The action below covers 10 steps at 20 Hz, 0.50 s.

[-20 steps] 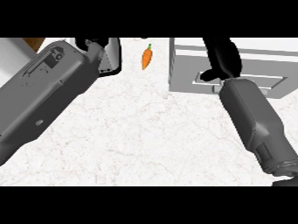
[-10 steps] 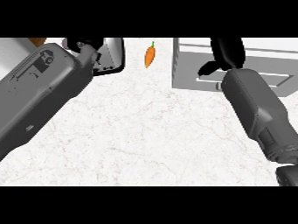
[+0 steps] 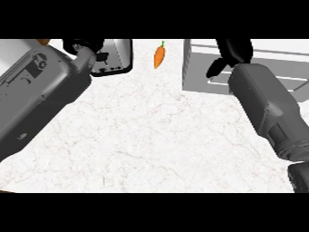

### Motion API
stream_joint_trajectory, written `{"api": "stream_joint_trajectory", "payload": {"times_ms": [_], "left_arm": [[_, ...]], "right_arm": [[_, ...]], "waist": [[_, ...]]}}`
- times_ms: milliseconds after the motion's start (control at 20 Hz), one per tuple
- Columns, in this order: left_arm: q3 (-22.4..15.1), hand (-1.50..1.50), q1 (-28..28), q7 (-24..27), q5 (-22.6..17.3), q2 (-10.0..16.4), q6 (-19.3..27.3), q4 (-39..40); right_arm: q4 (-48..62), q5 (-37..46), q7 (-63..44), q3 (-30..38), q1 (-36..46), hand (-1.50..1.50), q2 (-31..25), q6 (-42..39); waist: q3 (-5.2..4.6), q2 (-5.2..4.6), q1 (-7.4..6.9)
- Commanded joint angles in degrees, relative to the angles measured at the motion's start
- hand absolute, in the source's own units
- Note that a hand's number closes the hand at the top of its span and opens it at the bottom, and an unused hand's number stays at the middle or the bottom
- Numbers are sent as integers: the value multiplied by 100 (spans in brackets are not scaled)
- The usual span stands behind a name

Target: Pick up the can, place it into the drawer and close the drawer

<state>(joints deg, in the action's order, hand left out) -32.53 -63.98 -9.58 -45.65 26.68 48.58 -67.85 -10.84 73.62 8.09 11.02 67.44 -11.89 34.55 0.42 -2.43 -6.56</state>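
The can shows nowhere in the head view. A grey drawer unit [image 3: 198,72] stands at the back right of the white marble counter [image 3: 156,136]. My right hand [image 3: 233,52] hangs over the unit's top face, fingers pointing away toward the upper edge and thumb hanging down to the left, with nothing visible in it. My right forearm hides much of the unit's middle. My left hand [image 3: 80,45] is at the upper left, partly cut off by the edge, beside a black-rimmed grey object [image 3: 115,55].
An orange carrot [image 3: 159,55] lies on the counter between the black-rimmed object and the drawer unit. A white block [image 3: 3,54] sits at the far upper left. My thick left forearm covers the counter's left side.
My left arm has hardly moved, its hand still beside the black-rimmed object. My right hand has edged a little farther over the drawer unit. The whole view has shifted slightly.
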Motion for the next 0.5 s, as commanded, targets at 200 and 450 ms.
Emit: {"api": "stream_joint_trajectory", "payload": {"times_ms": [200,450], "left_arm": [[32,-150,161,-155,11,204,-81,-176],[6,-150,407,-71,37,125,-55,-360]], "right_arm": [[-109,-1541,1004,1360,419,-150,176,-732],[-139,-2287,1503,2089,384,-150,197,-1063]], "waist": [[-3,57,8],[-12,47,56]]}}
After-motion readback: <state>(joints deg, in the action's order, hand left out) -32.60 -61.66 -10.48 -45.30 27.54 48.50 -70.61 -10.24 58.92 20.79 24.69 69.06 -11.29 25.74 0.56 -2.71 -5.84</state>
